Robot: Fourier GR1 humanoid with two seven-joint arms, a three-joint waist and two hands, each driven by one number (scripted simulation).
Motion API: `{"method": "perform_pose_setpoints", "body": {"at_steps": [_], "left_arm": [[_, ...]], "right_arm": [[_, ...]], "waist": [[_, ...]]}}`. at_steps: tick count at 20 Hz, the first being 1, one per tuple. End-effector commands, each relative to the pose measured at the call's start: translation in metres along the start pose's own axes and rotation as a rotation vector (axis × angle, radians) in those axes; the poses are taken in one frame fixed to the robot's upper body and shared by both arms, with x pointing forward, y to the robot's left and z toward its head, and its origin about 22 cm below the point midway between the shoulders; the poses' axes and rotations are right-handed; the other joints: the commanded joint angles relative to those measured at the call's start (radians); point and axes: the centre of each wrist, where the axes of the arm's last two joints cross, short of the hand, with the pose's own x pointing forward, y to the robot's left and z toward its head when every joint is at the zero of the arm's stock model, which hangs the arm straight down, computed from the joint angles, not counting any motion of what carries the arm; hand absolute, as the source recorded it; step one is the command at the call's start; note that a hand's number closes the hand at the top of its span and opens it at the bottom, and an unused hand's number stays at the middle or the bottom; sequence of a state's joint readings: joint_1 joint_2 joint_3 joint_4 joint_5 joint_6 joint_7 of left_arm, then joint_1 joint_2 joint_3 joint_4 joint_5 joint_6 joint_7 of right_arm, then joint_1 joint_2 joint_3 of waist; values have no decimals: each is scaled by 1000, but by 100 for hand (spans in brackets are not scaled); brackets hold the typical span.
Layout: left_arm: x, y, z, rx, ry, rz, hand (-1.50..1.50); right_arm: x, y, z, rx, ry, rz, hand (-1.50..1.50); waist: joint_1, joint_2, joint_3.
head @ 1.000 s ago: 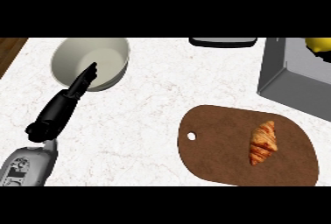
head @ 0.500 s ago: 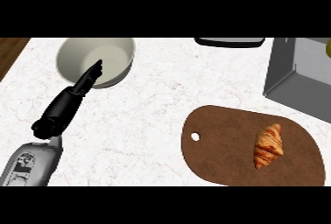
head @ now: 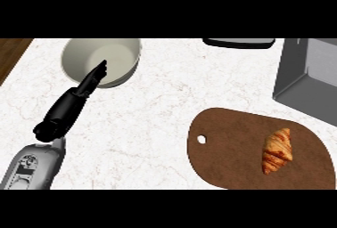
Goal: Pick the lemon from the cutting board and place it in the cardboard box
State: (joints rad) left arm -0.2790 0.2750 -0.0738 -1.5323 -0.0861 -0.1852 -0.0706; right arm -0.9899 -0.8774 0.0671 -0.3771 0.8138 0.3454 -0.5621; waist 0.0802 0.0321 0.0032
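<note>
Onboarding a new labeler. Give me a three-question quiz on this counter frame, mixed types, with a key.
1. True or false: a lemon lies on the cutting board.
2. The left hand points its straight fingers toward: A) the bowl B) the croissant C) the grey box.
3. Fill in: the right hand is ___ in this view.

Key:
1. False; only the croissant lies on the board.
2. A
3. Not visible

Single head view, steeply down on counter (head: 164, 111) (close, forearm entering bottom-left).
</note>
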Motion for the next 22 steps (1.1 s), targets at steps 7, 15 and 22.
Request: {"method": "perform_pose_setpoints", "body": {"at_steps": [7, 15, 22], "left_arm": [[5, -3, -6, -1, 0, 0, 0], [-6, 3, 3, 10, 14, -5, 0], [-3, -7, 3, -16, -10, 3, 0]], "right_arm": [[-12, 0, 3, -57, -297, -235, -150], [-18, 8, 1, -303, -365, -986, -150], [-44, -4, 35, -434, -245, -1132, -150]], "waist": [[-4, -2, 4], [-3, 0, 4], [17, 18, 7]]}}
